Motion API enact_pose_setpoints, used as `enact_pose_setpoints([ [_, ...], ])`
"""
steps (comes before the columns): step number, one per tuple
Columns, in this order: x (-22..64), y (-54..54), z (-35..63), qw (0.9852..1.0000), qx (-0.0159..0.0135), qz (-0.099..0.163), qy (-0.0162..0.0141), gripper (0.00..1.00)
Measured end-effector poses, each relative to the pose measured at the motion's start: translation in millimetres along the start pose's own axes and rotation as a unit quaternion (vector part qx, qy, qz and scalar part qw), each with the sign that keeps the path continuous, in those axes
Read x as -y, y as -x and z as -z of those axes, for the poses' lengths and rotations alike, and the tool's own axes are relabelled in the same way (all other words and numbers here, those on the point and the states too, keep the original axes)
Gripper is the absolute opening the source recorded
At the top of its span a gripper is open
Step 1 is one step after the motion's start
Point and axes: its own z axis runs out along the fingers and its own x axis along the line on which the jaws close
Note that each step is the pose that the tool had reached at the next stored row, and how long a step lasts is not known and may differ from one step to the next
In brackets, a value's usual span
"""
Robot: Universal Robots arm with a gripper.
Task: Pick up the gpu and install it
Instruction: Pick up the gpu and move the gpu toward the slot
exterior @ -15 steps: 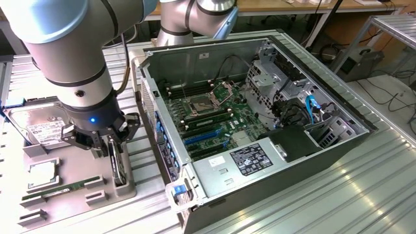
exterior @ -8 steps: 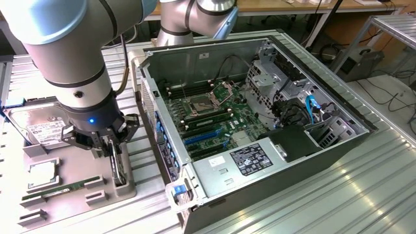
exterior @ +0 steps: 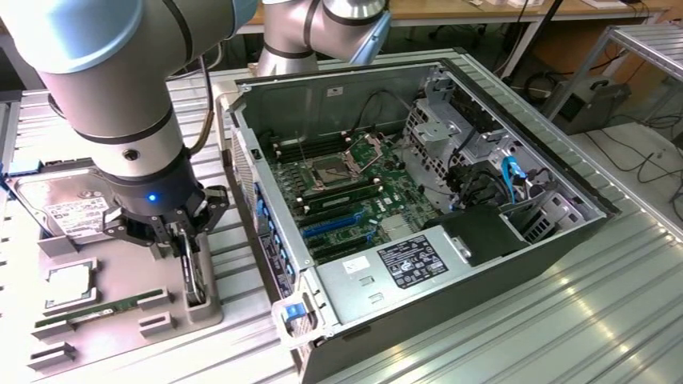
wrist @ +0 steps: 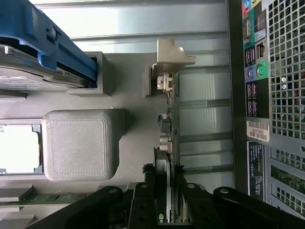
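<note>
Gripper [wrist: 163, 169] sits closed on the thin black expansion card with silvery end bracket [wrist: 167, 129], which I see standing edgewise in the grey moulded tray [wrist: 128, 95].

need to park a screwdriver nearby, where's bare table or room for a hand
The ribbed table on the exterior view's right of the computer case is bare and wide. Crowded: the narrow strip between case and grey tray, with the gripper over the gpu at the tray's edge.
</note>
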Motion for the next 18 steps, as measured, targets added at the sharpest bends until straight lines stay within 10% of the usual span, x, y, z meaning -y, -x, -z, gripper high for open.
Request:
enact_pose_setpoints([
  [18, 0.2, 5.9, 14.3, 0.9998, -0.0003, 0.021, 0.001, 0.26],
])
